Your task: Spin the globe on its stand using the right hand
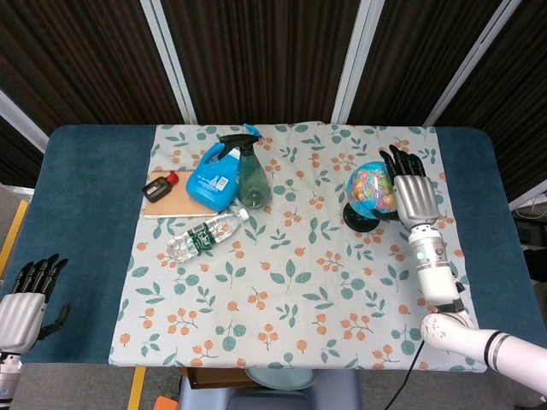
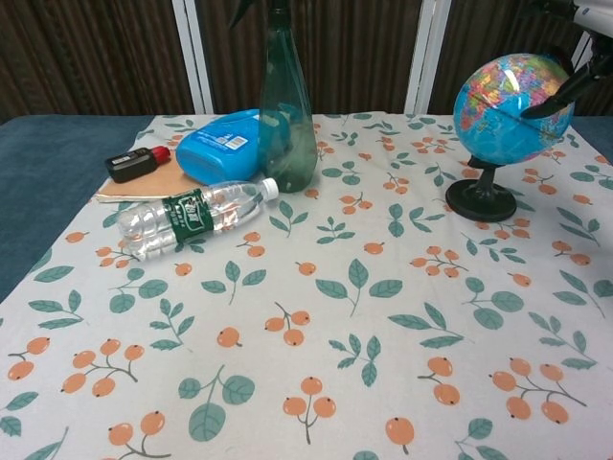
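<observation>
The small globe (image 1: 371, 190) stands on its black stand (image 1: 360, 218) at the right side of the patterned cloth, also seen as globe (image 2: 508, 107) on stand (image 2: 480, 201) in the chest view. My right hand (image 1: 412, 190) lies flat against the globe's right side, fingers spread and extended, holding nothing. In the chest view only dark fingertips (image 2: 565, 91) touch the globe's right edge. My left hand (image 1: 24, 301) hangs off the table's near left corner, fingers extended, empty.
A green spray bottle (image 1: 253, 178), a blue jug (image 1: 216, 175), a clear water bottle (image 1: 205, 235) lying down, and a small black-red device (image 1: 160, 186) on a tan board occupy the cloth's left half. Blue table surface (image 1: 94, 196) borders the cloth.
</observation>
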Motion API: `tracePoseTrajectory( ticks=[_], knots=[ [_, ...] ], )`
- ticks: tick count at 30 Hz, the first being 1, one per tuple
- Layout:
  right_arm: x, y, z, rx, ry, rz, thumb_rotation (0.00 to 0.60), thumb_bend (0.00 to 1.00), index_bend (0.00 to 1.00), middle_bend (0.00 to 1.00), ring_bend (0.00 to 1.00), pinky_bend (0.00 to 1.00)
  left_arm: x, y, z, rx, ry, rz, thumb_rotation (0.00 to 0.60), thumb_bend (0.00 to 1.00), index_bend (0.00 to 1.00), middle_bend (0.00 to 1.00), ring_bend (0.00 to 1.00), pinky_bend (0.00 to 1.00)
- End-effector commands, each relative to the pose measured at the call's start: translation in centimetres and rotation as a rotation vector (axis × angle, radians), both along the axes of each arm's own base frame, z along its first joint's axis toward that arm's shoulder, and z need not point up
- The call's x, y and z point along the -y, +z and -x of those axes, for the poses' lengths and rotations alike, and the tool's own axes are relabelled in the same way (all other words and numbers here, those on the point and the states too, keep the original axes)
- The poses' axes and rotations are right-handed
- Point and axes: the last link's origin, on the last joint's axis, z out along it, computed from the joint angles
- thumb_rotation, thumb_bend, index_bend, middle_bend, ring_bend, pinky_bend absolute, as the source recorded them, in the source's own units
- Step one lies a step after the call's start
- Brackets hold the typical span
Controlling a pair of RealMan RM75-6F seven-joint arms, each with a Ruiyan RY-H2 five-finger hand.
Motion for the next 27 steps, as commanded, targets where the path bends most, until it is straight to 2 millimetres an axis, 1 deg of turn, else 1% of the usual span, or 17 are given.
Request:
tracePoseTrajectory(
  ticks=[1, 9, 14, 16, 21, 24, 27],
  knots=[
    [0.2, 0.1, 0.6, -0.011, -0.014, 0.000, 0.600, 0.12, 0.00, 0.00, 0.00, 0.00, 0.0, -0.1, 0.0, -0.001, 0.001, 0.001, 0.600, 0.44, 0.00, 0.00, 0.00, 0.00],
    [1.2, 0.4, 2.5, -0.048, -0.062, 0.014, 0.600, 0.12, 0.00, 0.00, 0.00, 0.00, -0.1, -0.2, 0.1, -0.011, 0.008, 0.005, 0.600, 0.44, 0.00, 0.00, 0.00, 0.00],
    [1.6, 0.5, 3.1, -0.058, -0.082, 0.016, 0.600, 0.12, 0.00, 0.00, 0.00, 0.00, -0.1, -0.3, 0.1, -0.015, 0.011, 0.008, 0.600, 0.44, 0.00, 0.00, 0.00, 0.00],
    [2.1, 0.6, 4.2, -0.077, -0.118, 0.022, 0.600, 0.12, 0.00, 0.00, 0.00, 0.00, -0.2, -0.4, 0.2, -0.018, 0.017, 0.012, 0.600, 0.44, 0.00, 0.00, 0.00, 0.00],
    [3.1, 0.8, 5.2, -0.133, -0.136, 0.033, 0.600, 0.12, 0.00, 0.00, 0.00, 0.00, -0.2, -0.4, 0.2, -0.015, 0.019, 0.007, 0.600, 0.44, 0.00, 0.00, 0.00, 0.00],
    [3.3, 1.1, 5.5, -0.140, -0.142, 0.044, 0.600, 0.12, 0.00, 0.00, 0.00, 0.00, -0.3, -0.3, 0.3, -0.014, 0.024, 0.004, 0.600, 0.44, 0.00, 0.00, 0.00, 0.00],
    [3.0, 1.8, 5.8, -0.164, -0.135, 0.059, 0.600, 0.12, 0.00, 0.00, 0.00, 0.00, -0.4, -0.3, 0.3, -0.013, 0.024, 0.007, 0.600, 0.44, 0.00, 0.00, 0.00, 0.00]
  ],
)
